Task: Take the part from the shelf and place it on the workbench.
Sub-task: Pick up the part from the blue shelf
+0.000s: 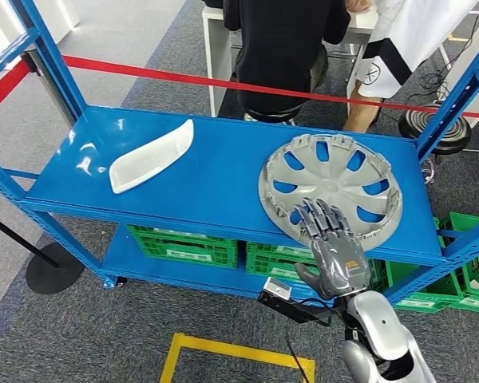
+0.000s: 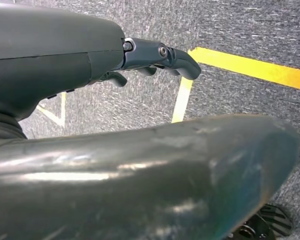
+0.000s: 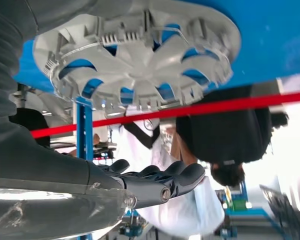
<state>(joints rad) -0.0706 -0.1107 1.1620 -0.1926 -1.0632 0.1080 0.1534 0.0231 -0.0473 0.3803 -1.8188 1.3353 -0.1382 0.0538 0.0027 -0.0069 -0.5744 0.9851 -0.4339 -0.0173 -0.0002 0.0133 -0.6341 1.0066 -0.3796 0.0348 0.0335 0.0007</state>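
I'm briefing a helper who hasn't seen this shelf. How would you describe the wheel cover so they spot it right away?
Find the blue metal shelf in front of the red barrier tape. On its top level, toward the right end, lies the wheel cover, with the robot's right hand at its near edge. It is round, silver-grey with spoke-like cutouts, unlike the long white curved part lying further left.

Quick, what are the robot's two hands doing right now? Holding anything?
Left hand: open, holding nothing, hanging above the grey carpet floor.
Right hand: open, fingers stretched over the rim of the round silver plastic hubcap, not gripping it.
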